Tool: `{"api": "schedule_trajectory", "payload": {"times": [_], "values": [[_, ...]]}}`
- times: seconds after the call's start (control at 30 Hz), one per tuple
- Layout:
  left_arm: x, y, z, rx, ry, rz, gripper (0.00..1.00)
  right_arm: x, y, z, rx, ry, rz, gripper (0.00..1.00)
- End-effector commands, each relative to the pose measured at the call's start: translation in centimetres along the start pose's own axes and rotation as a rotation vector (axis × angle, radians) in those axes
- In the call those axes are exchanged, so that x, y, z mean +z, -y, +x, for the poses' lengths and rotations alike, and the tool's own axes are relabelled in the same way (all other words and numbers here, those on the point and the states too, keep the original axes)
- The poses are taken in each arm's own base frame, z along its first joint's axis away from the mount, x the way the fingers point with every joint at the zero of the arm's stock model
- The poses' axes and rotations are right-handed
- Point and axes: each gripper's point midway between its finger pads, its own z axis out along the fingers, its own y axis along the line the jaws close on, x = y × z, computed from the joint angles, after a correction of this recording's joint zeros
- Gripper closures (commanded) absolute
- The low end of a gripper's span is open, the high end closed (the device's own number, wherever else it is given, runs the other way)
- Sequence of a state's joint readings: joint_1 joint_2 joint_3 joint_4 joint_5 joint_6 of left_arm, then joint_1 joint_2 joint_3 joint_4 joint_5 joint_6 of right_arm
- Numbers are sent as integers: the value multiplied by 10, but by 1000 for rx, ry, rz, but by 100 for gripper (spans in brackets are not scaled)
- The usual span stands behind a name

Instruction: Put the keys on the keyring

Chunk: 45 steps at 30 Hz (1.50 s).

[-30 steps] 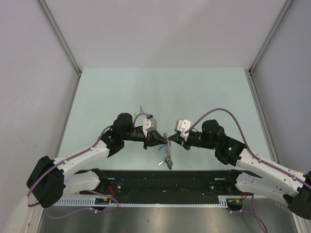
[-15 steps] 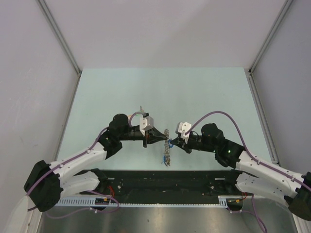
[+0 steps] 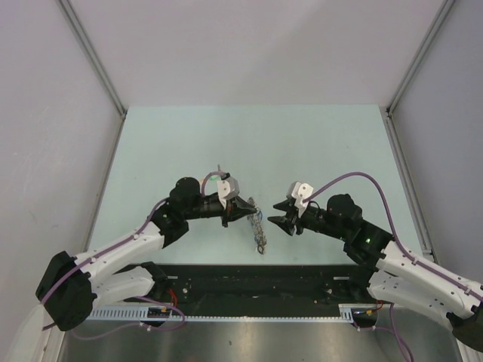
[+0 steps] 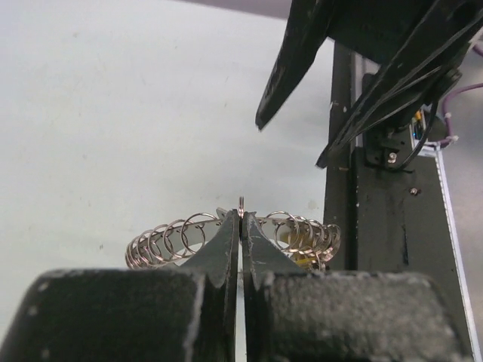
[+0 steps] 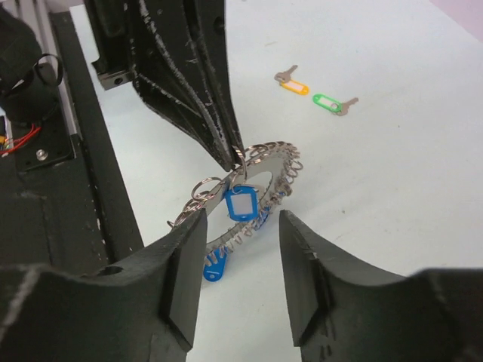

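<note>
Backing off toward three o'clock, my right pincer now stands half open and empty; my left pincer pinches the keyring tight, blue key seemingly threaded on.

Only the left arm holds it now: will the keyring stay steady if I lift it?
The keyring looks like a stiff metal band, so it should keep its shape. The left gripper pinches only one point on its edge, so it may pivot or slip. The blue tag and small loops hang loose and will probably swing.
</note>
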<state>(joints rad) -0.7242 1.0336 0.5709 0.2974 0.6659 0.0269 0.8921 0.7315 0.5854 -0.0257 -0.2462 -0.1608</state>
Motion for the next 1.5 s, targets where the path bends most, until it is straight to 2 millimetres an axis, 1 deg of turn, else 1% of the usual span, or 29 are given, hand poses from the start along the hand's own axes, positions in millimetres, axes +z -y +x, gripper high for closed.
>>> {"api": "schedule_trajectory", "payload": {"times": [0.0,0.07,0.1,0.17,0.2,0.23,0.27,0.33,0.37,0.43,0.47,0.5,0.57,0.6,0.67,0.7,0.73,0.77,0.83,0.87,0.9,1.03,1.07,1.13,1.2,1.23,1.27,1.33,1.47], "values": [[-4,-11,-31,61,44,-73,100,-1,16,-14,88,45,104,50],[-6,-16,-30,63,38,-106,100,-2,21,-16,118,48,137,46],[-7,-18,-28,59,35,-120,100,-4,24,-11,152,22,163,41],[-9,-22,-30,46,39,-152,100,-6,25,-8,187,11,181,36],[-10,-24,-32,44,43,-166,99,-8,25,-4,214,-7,189,26],[-11,-25,-35,44,48,-180,100,-9,27,-1,227,-13,204,25],[-13,-30,-34,30,48,-214,100,-9,27,0,236,-20,206,24],[-16,-33,-32,17,40,-243,100,-10,27,5,259,-36,212,22],[-18,-36,-30,2,34,-265,100,-10,27,5,268,-35,220,14],[-21,-38,-29,1,32,-286,100,-10,32,5,290,-31,250,4],[-22,-38,-26,-36,25,-298,100,-10,34,2,298,-17,261,1],[-23,-39,-28,-38,25,-306,100,-11,43,2,312,-7,316,0],[-25,-42,-25,-51,7,-332,100,-11,50,-6,379,43,366,0],[-27,-43,-27,-52,5,-339,99,-12,54,-10,391,63,388,0],[-29,-45,-24,-60,-18,-359,100,-11,55,-19,389,102,382,0],[-31,-48,-26,-60,-19,-378,100,-10,57,-24,381,122,385,0],[-32,-49,-26,-61,-22,-388,100,-9,58,-23,367,122,387,0],[-34,-50,-24,-65,-30,-399,100,-8,60,-28,341,142,385,0],[-36,-53,-22,-70,-38,-419,100,-6,60,-28,342,155,379,0],[-37,-53,-20,-76,-46,-425,100,-6,62,-35,347,193,385,0],[-38,-54,-20,-77,-49,-434,100,-5,63,-30,364,198,399,0],[-45,-58,-14,-79,-89,-470,100,0,66,-30,377,230,406,1],[-47,-58,-16,-75,-87,-475,100,3,67,-26,384,218,408,0],[-51,-58,-16,-71,-96,-485,99,7,66,-26,406,222,401,0],[-53,-58,-18,-73,-100,-490,100,11,67,-21,428,212,407,0],[-55,-59,-15,-51,-129,-490,100,11,70,-21,434,214,419,0],[-56,-59,-18,-45,-131,-494,100,13,71,-18,436,207,424,0],[-60,-57,-17,-42,-154,-494,100,13,76,-17,455,212,441,0],[-70,-51,-25,-49,-137,-506,100,13,77,-16,443,203,432,0]]}}
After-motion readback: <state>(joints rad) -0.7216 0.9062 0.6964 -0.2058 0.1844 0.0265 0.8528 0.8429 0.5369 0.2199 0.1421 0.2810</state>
